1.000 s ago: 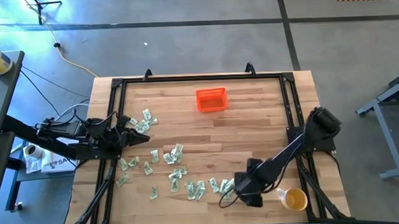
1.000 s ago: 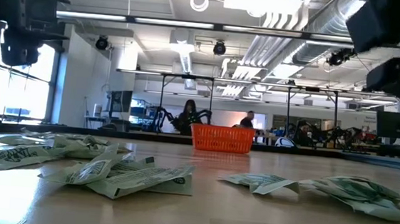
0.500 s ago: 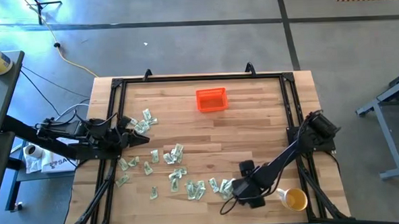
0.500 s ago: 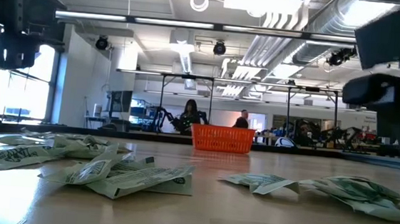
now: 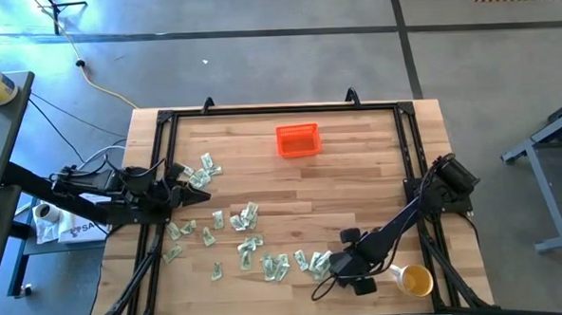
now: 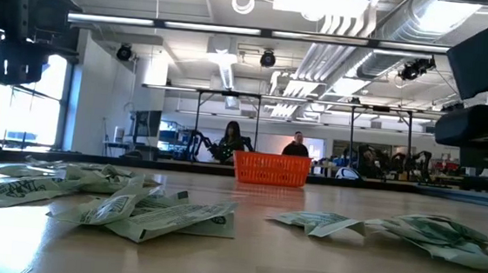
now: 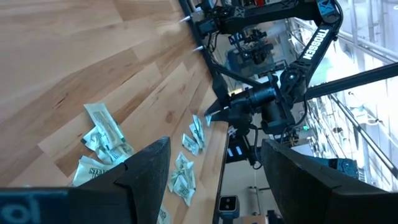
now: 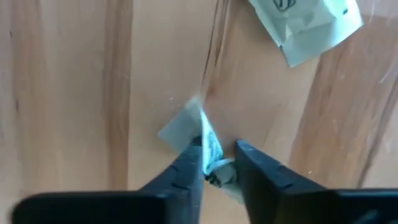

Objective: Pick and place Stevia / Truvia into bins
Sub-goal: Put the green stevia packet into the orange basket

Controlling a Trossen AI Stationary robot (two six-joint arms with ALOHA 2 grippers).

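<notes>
Many pale green and white Stevia sachets [image 5: 247,243] lie flat and scattered over the wooden table's left and near parts. The orange bin [image 5: 297,140] stands at the far middle and also shows in the low view [image 6: 272,168]. My right gripper [image 8: 217,155] is down at the near right end of the scatter [image 5: 335,267], shut on one sachet. My left gripper [image 5: 182,179] waits open at the table's left edge, beside a small group of sachets [image 7: 102,134]. My right gripper pinches one sachet [image 8: 202,134] between its two fingertips, coming from above and pointing down at the table. The paper is buckled up into a ridge between the fingers. The rest of the sachet still lies on the wood.
A round white cup [image 5: 416,281] stands at the near right corner, close behind my right arm. Another sachet [image 8: 305,25] lies just beyond the held one. Black frame rails [image 5: 279,110] run round the table's edges. Bare wood lies between the bin and the sachets.
My right arm has come down toward the table at the near right end of the sachets. The sachets in the low view have stayed where they were.
</notes>
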